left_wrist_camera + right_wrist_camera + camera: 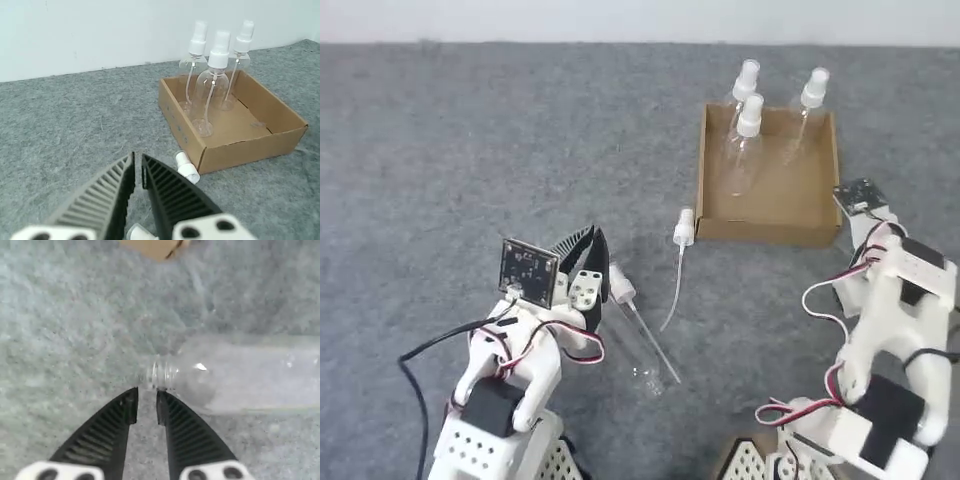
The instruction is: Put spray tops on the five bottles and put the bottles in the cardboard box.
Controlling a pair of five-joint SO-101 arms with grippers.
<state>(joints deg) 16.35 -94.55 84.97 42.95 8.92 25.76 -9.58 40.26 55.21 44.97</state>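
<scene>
While the left gripper [137, 159] is held well above the grey mat [470, 150], its ribbed black fingers sit all but together, with a thin slit between them and nothing held. Just past the tips a loose spray top [186, 167] lies on the mat, just beside the near corner of the cardboard box [250, 145]; touching or not, cannot tell. From above, its dip tube curves away from the box toward the arms. Close beside this gripper a clear bottle [642, 358] lies on its side with a white top [623, 290] at its neck end. Whether that top is seated or merely laid against the neck is hard to make out, since the glass is nearly lost against the mat. Inside the box, three bottles stand upright with tops on: a front bottle [212, 95], and toward the far wall a rear bottle [192, 70] and a corner bottle [235, 75]. The right gripper [147, 392] has its fingers a little apart, gripping nothing. Its tips are at the open neck of an uncapped bottle [235, 372] lying on the mat; contact unclear. That bottle's base is cut off by the frame edge. A scrap of cardboard corner lies beyond. From above, the right arm [895, 320] stands by the box's near corner, its wrist covering the mat beneath.
</scene>
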